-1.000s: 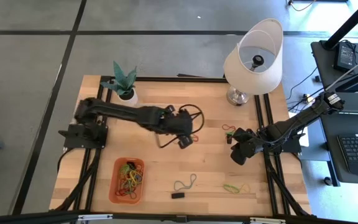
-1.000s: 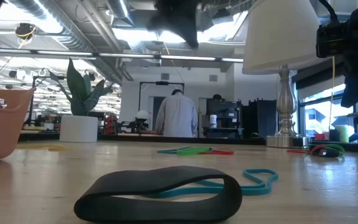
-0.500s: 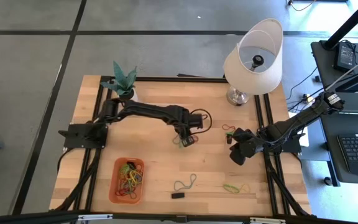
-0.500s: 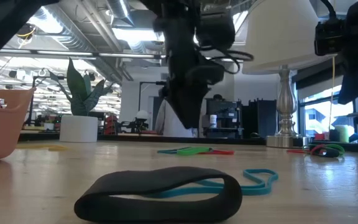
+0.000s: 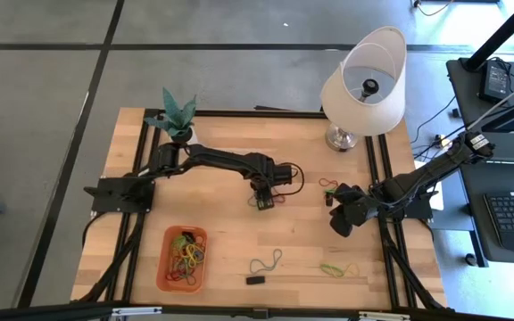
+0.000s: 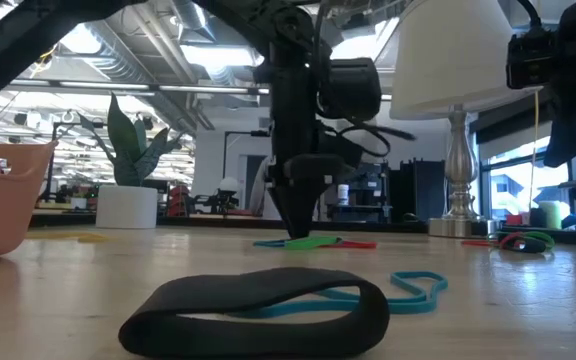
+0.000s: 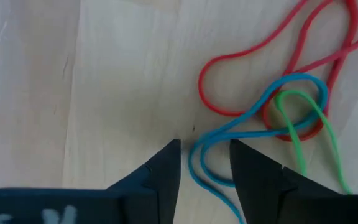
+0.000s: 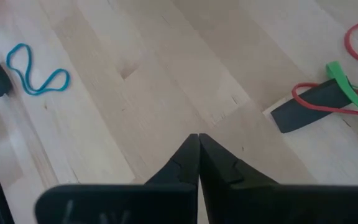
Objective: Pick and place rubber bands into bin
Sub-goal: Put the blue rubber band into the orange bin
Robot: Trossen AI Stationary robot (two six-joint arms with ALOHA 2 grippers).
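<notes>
Far left on the counter [image 5: 230, 232], the orange bin [image 5: 169, 272] sits near the front edge with a heap of rubber bands [image 5: 186, 257] already inside. Moving right, my left tool [image 5: 263, 201] is down at mid-counter, fingers spread a little, tips straddling two strands of a blue band [image 7: 253, 124] that is tangled with a red band [image 7: 260, 62] and a green band [image 7: 303, 130]. To do this pinch well, I judge I should close squarely on those blue strands right at the wood and lift slowly, since the loops interlock and may all come up together, or one may snag and snap free. Further right, a teal band [image 5: 265, 263], a wide black rubber band and a yellow-green band [image 5: 339, 268] lie near the front edge. My right tool [image 5: 339, 223] waits at the right side, fingers pressed together, holding nothing. No brand, label or writing is legible anywhere.
</notes>
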